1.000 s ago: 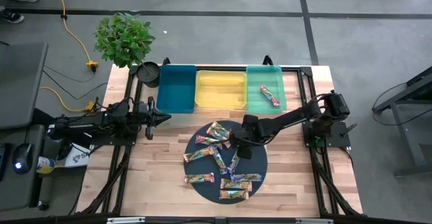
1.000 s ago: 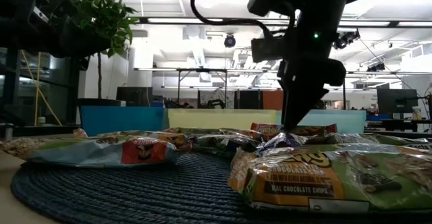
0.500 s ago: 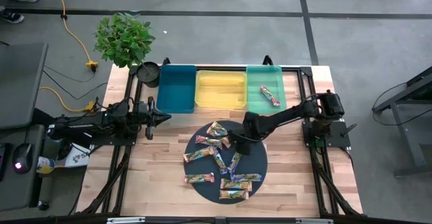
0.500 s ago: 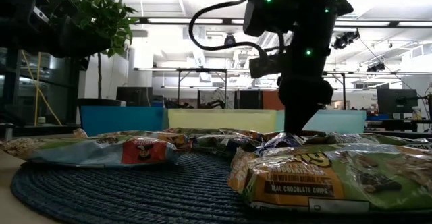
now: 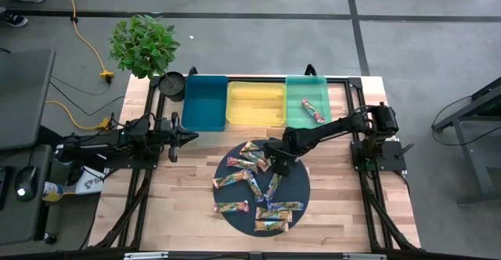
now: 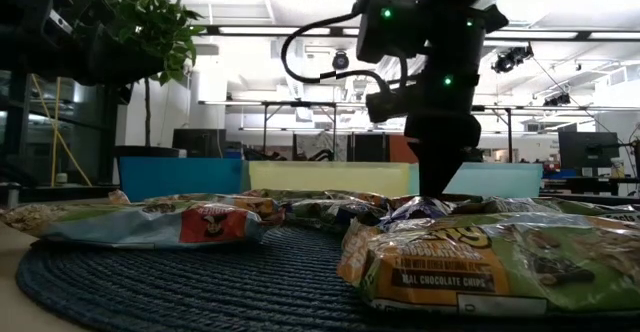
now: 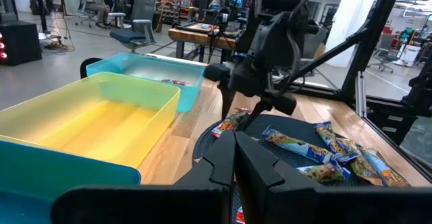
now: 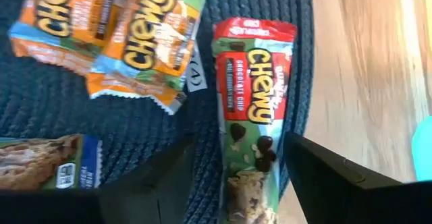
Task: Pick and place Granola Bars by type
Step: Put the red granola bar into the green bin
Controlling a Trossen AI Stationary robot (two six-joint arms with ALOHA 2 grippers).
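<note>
Spread apart and lowered onto the round woven mat (image 5: 302,188): right gripper (image 8: 239,178), one dark finger (image 8: 152,183) on either side of a red-labelled Chewy chocolate chip bar (image 8: 253,109). Not yet clamped; a sliver of mat showing between wrapper and each finger. Bar lying flat at the mat's edge nearest the bins, bare wood table (image 5: 348,193) just beside it.

Close by on the same mat, two orange-labelled Chewy bars (image 8: 128,32), overlapping, just clear of the straddled one. Beyond those, the remaining Granola Bars (image 5: 254,185), scattered across the mat and apart from the bins.

Along the table's far side, three bins in a row: teal bin (image 5: 205,101), yellow bin (image 5: 256,103), green bin (image 5: 297,95). Only one sorted bar (image 5: 314,111) seen so far, resting in the green bin; teal and yellow showing nothing inside.

Step in hand, by the look of it: the grasp on a second red-labelled bar, early in the sort. Called for next: squeezing squarely on the wrapper's long sides without snagging the orange neighbours, then a clean lift and a short carry, probably to the green bin, given the similar reddish wrapper there. Slippery glossy film, so a firm, centred pinch advisable.

Pinched closed and idle at the table's left side, near the teal bin: left gripper (image 7: 235,158). Past that corner, a potted plant (image 5: 143,45).
</note>
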